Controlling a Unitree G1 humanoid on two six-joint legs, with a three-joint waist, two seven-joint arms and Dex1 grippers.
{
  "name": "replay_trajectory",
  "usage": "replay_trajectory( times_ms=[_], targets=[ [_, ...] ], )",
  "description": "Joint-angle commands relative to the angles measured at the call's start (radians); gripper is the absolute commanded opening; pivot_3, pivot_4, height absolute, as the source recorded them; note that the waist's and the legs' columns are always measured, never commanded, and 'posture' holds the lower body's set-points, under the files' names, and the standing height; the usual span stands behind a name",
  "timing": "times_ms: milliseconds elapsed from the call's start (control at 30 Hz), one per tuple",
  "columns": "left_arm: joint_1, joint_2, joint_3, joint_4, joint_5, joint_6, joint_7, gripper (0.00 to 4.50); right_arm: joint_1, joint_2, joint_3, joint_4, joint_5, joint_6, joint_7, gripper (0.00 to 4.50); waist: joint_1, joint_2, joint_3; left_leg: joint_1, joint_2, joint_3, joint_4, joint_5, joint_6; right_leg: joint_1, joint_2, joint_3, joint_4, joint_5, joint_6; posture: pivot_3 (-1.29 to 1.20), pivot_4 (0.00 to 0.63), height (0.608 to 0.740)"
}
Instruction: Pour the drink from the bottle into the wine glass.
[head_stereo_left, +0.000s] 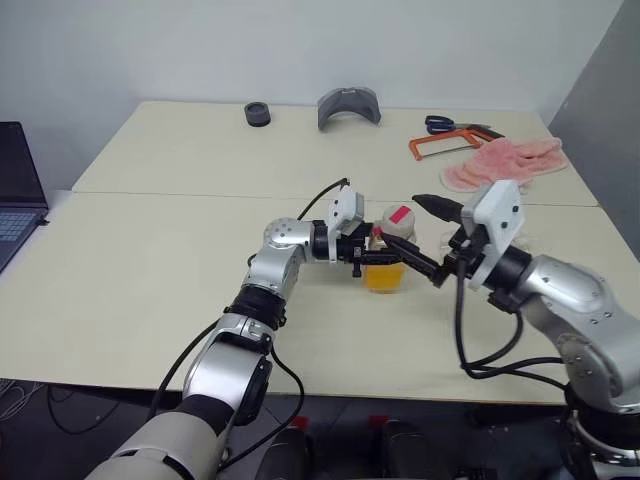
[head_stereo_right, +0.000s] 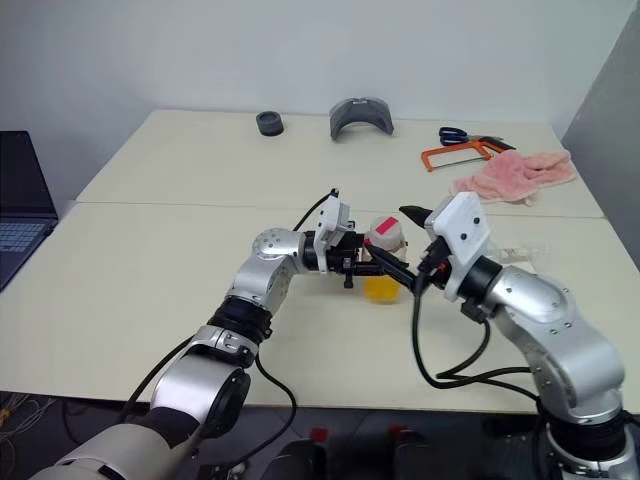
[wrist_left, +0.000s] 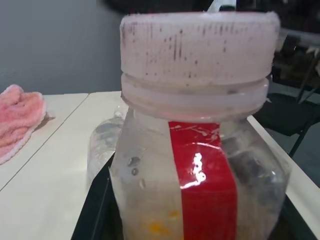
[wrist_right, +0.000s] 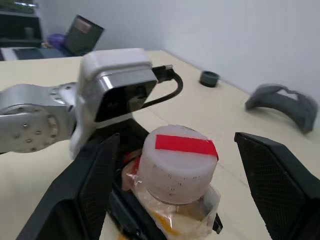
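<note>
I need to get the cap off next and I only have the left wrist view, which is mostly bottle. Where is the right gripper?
Observer: The right gripper is open, with one finger on either side of the cap and both clear of it.
Operator: Does the left gripper have the bottle?
Observer: Yes, the left gripper is shut on the bottle, below the cap.
Operator: How much drink is in it?
Observer: The drink fills roughly the lower half.
</note>
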Motion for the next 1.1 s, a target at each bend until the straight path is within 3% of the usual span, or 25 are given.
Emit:
replay_trajectory(
  times_ms=[33,600,1100],
  targets=[
    [-0.012,-0.004,0.004,-0.041,-0.018,-0.005,-0.003,1.66,-0.012,0.022,0.015,-0.028,-0.057,-0.038,-0.057,3.94,0.000,0.000,0.000,0.000,0.000,0.000,0.000,0.000,0.000,0.000,0.000,0.000,0.000,0.000,0.000,0.00,0.150,0.740],
    [-0.020,0.005,0.013,-0.023,-0.016,-0.016,0.016,1.66,0.078,0.007,-0.111,-0.061,-0.025,-0.015,-0.059,3.94,0.001,0.000,0.000,0.000,0.000,0.000,0.000,0.000,0.001,0.000,0.000,0.000,0.000,0.000,0.000,0.00,0.150,0.740],
    [-0.032,0.007,0.014,-0.002,-0.014,-0.027,0.016,1.65,0.141,-0.050,-0.173,-0.155,0.138,0.047,-0.018,3.94,0.000,0.000,0.000,0.000,-0.001,0.001,0.000,-0.001,0.001,0.000,0.001,0.000,0.000,0.000,0.000,0.00,0.150,0.740]
  ],
)
